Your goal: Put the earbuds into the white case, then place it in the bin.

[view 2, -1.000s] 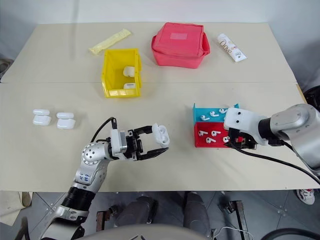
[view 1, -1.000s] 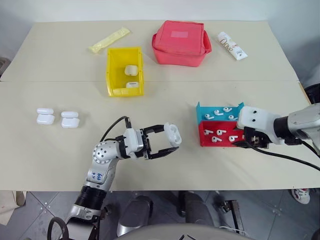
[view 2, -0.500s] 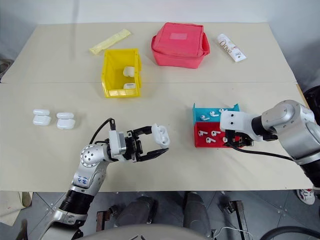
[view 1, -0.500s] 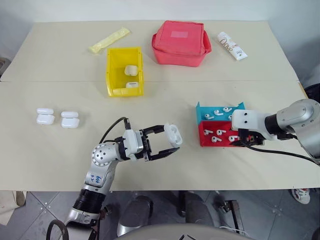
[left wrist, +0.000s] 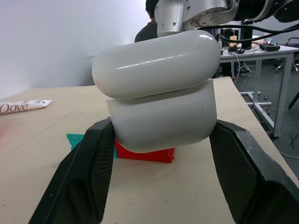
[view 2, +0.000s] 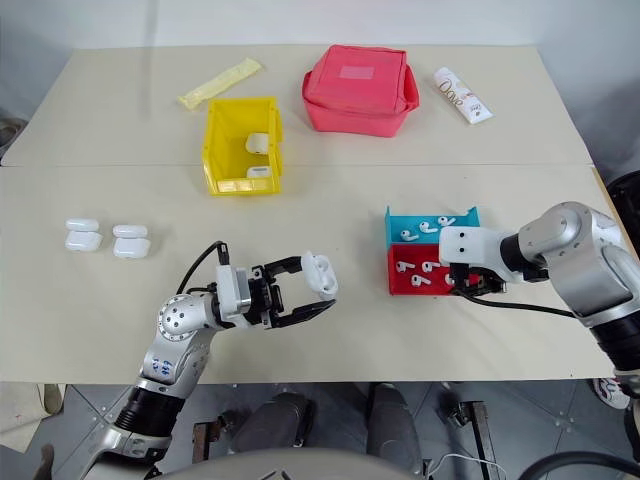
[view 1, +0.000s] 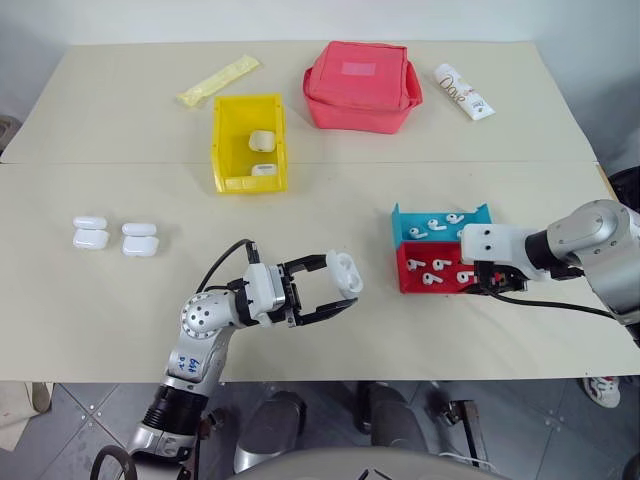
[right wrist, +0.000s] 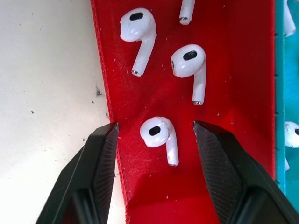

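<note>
My left gripper (view 1: 335,285) is shut on the white case (view 1: 345,272), holding it above the table near the front edge. In the left wrist view the case (left wrist: 159,88) sits between both fingers with its lid wide open. My right gripper (right wrist: 155,140) points down into the red tray (view 1: 415,280), open. One earbud (right wrist: 154,130) lies between its fingers, untouched, and more earbuds (right wrist: 189,60) lie beyond it. The yellow bin (view 1: 222,140) stands at the back left with two white cases (view 1: 262,140) inside.
A blue tray (view 1: 410,222) with several earbuds adjoins the red one. Two spare white cases (view 1: 90,232) lie at the far left. A red fabric pouch (view 1: 362,85), a yellow packet (view 1: 218,80) and a white tube (view 1: 463,91) sit along the back.
My right gripper has shifted slightly left and lower over the red tray as its forearm swung. The left gripper and the case have stayed put.
</note>
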Controlling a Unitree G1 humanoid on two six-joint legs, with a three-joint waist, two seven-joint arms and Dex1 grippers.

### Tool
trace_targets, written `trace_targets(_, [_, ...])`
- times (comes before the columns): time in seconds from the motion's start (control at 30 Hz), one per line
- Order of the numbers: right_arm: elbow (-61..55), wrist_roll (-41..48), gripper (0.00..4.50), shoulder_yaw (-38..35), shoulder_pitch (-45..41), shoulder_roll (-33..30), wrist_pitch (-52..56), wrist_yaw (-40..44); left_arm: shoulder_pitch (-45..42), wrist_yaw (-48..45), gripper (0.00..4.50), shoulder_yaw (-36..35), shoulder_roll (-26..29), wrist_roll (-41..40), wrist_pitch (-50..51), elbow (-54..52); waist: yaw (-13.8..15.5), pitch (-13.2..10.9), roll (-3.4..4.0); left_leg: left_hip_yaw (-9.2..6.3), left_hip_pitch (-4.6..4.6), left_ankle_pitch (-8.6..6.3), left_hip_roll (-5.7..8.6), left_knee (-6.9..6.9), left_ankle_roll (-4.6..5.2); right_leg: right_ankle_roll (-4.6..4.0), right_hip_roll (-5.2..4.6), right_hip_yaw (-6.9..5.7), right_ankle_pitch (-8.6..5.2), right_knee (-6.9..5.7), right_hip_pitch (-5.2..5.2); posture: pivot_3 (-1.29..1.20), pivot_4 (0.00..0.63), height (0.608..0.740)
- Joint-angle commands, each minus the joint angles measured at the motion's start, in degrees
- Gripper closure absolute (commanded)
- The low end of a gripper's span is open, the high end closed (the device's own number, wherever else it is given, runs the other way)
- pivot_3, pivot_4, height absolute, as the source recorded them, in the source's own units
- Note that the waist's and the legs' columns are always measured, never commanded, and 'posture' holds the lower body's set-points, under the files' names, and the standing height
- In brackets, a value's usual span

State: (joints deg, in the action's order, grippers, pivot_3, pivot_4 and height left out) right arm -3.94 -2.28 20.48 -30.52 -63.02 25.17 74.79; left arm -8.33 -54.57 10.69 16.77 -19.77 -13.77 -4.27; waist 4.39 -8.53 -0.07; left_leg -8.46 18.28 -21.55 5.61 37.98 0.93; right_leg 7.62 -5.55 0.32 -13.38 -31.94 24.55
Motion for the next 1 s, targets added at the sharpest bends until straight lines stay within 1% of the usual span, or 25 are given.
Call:
trace_targets(0.03, [0.60, -0.91, 2.39, -0.85, -0.89, 0.86, -0.16, 0.36, 0.23, 0.42, 1.79, 0.37, -0.01, 0.17, -0.67, -2.71, -0.03, 0.00, 0.00, 0.00, 0.00, 0.00, 0.00, 0.00, 0.00, 0.00, 0.00, 0.00, 0.00, 0.00, 0.00, 0.00, 0.150, 0.740])
trace_targets(0.07, [0.81, -1.04, 2.65, -0.82, -1.07, 1.04, -0.37, 0.51, 0.23, 0.41, 1.79, 0.37, -0.03, 0.17, -0.71, -2.70, -0.04, 0.00, -0.01, 0.00, 0.00, 0.00, 0.00, 0.00, 0.00, 0.00, 0.00, 0.00, 0.00, 0.00, 0.00, 0.00, 0.150, 0.740])
trace_targets(1.0, [4.13, -4.59, 2.65, -0.06, -1.55, 1.65, -4.59, 4.12, 1.39, 1.28, 1.79, 0.56, 0.49, 0.31, -0.14, -4.51, 0.05, 0.03, -0.03, 0.00, -0.02, 0.00, 0.00, 0.01, 0.00, -0.01, 0.00, 0.00, 0.00, -0.01, -0.02, 0.00, 0.150, 0.740])
